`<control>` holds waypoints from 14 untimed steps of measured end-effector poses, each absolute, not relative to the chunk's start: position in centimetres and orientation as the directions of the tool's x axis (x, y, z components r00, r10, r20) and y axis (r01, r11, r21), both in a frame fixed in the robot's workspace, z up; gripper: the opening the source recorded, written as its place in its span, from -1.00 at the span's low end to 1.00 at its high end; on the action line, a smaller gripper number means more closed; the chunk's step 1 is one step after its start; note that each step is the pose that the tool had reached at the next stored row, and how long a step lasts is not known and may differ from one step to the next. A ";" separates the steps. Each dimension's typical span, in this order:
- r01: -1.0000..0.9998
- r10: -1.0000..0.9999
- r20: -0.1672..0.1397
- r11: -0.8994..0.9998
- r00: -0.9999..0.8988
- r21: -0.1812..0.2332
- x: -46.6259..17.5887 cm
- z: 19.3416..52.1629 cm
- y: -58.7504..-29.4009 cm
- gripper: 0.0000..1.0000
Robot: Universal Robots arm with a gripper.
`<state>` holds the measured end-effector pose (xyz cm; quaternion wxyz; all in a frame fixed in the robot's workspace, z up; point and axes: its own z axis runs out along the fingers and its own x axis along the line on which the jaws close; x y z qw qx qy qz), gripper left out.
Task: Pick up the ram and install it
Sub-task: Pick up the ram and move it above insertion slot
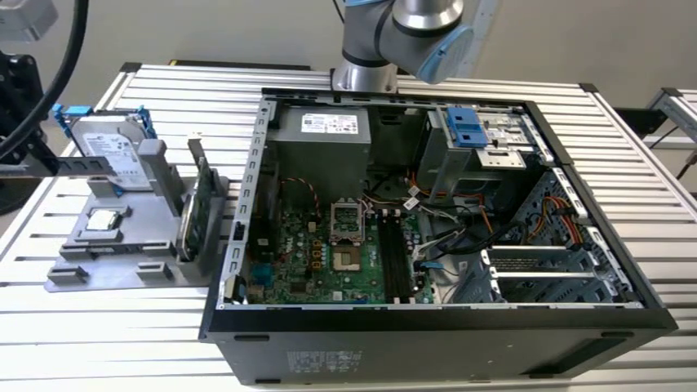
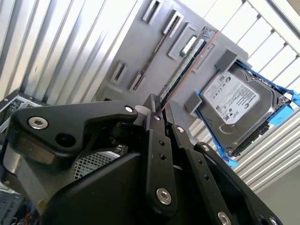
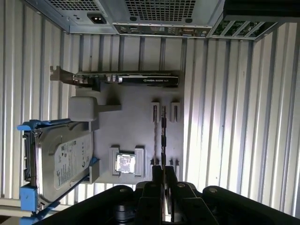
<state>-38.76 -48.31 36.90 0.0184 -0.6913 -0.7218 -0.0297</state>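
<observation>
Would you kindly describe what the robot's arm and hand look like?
The arm has silver-grey cylindrical joints with a light blue cap. The hand is matte black, built from angular linked bars fastened with silver screws.

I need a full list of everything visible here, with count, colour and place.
table: one, silver slats, under everything
computer case: one, black, open, on the table
motherboard: one, green, inside the case
tray: one, grey, on the table, at the exterior view's left of the case
hard drive: one, silver in a blue frame, propped on the tray
processor chip: one, silver, flat in the tray
graphics card: one, dark, on edge in the tray, nearest the case
ram: two, green, one held above the tray, one in the tray
arm: one, grey with a blue cap, base beyond the case
gripper: one, black, shut on one ram's middle
</observation>
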 end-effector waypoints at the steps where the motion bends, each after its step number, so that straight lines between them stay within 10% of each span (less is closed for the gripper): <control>1: 0.999 0.997 0.068 0.043 -0.044 0.018 -38.8 37.0 -48.3 -1.00; 14: 0.999 0.997 0.068 0.043 -0.044 0.017 -38.8 38.4 -48.3 -1.00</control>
